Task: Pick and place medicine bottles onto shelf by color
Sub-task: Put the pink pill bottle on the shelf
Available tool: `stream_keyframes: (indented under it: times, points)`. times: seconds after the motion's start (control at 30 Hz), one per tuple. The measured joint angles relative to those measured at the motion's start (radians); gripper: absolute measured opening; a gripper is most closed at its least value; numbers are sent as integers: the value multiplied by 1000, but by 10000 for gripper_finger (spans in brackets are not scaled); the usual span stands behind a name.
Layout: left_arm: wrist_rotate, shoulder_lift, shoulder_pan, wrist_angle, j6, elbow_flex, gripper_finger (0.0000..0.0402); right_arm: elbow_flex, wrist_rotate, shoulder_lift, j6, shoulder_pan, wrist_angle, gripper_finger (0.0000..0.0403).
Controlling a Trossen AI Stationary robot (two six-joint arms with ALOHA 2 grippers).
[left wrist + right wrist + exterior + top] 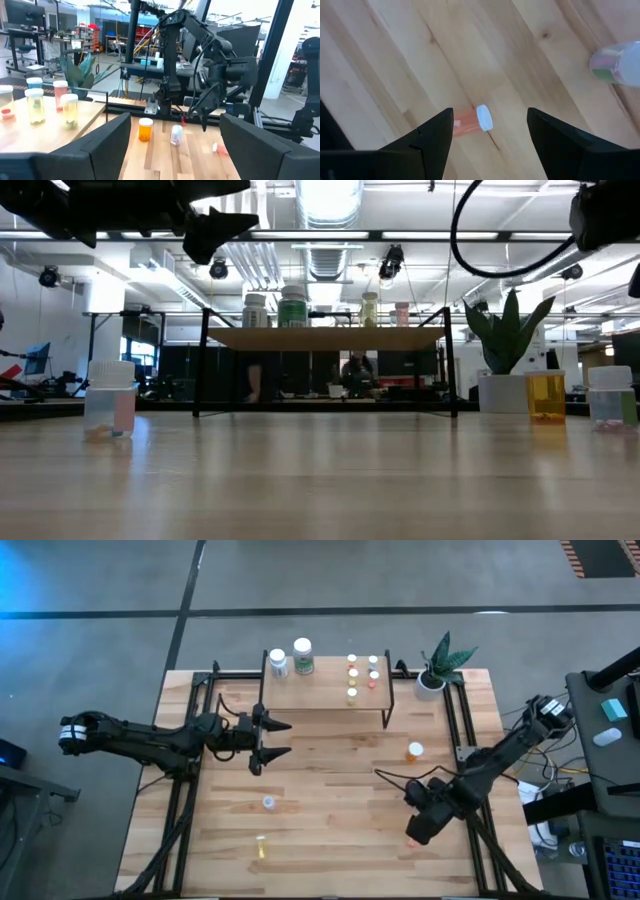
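Observation:
The shelf (325, 698) stands at the table's far middle, with two larger white-capped bottles (290, 660) and several small ones (360, 676) upright on its top. An orange-red bottle (468, 121) with a white cap lies on its side on the table near the right edge. My right gripper (490, 135) hangs open above it, pointing steeply down with a finger on either side, touching nothing. My left gripper (285, 738) is open and level in front of the shelf's left end, holding nothing. An amber bottle (415, 751), a clear one (268, 802) and a yellow one (261, 850) rest on the table.
A potted plant (438, 665) stands at the far right corner beside the shelf. Another clear bottle (617, 62) stands close to my right gripper. Black frame rails (455, 710) run along the table's left and right sides. Bare wood lies between the shelf and the near edge.

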Motion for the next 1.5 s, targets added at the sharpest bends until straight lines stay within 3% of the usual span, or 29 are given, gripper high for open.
stream_keyframes:
  times: [0.43,1.5]
  points:
    - [-1,0,-1,-22,-25,-2,288,-79,-9,-27,92,7,52,242]
    - [-16,0,0,-28,12,-13,288,-80,77,-26,-99,-8,75,242]
